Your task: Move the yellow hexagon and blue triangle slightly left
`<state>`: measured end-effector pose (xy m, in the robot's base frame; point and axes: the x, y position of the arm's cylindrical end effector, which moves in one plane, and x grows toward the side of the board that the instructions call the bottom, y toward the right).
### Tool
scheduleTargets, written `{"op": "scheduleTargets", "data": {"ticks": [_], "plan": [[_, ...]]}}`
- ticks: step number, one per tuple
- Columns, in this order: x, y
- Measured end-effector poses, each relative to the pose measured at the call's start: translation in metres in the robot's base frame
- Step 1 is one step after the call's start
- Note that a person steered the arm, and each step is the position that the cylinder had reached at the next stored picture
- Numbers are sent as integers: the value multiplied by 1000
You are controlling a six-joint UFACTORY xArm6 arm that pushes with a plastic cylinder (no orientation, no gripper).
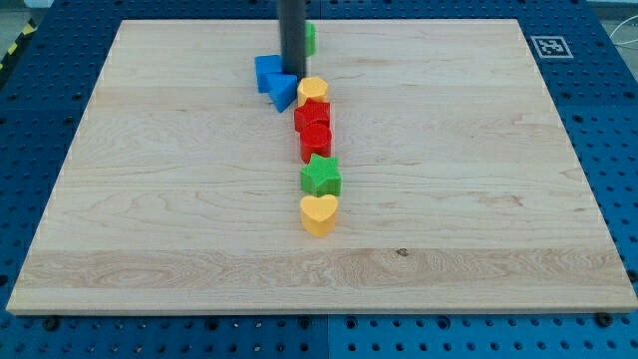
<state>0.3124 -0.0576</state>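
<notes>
The yellow hexagon [313, 92] sits near the view's top centre of the wooden board [150, 199]. The blue triangle [282, 92] lies just to its left, touching or nearly touching it. My tip [293, 76] stands right behind the two, at the triangle's upper right edge and the hexagon's upper left. The dark rod rises out of the top of the view.
A blue block [266, 71] lies at the triangle's upper left. A green block [310, 38] is partly hidden behind the rod. Below the hexagon run two red blocks [313, 115] [316, 140], a green star [321, 177] and a yellow heart [319, 213].
</notes>
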Motion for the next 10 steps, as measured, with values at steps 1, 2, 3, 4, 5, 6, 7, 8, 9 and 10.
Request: {"op": "scheduleTargets", "data": {"ticks": [1,2,3,4,5,6,7,8,9,10], "plan": [[0,-53],[0,-96],[0,-101],[-18,-79],[-24,-7],[13,73],[51,125],[50,114],[49,76],[45,40]]}}
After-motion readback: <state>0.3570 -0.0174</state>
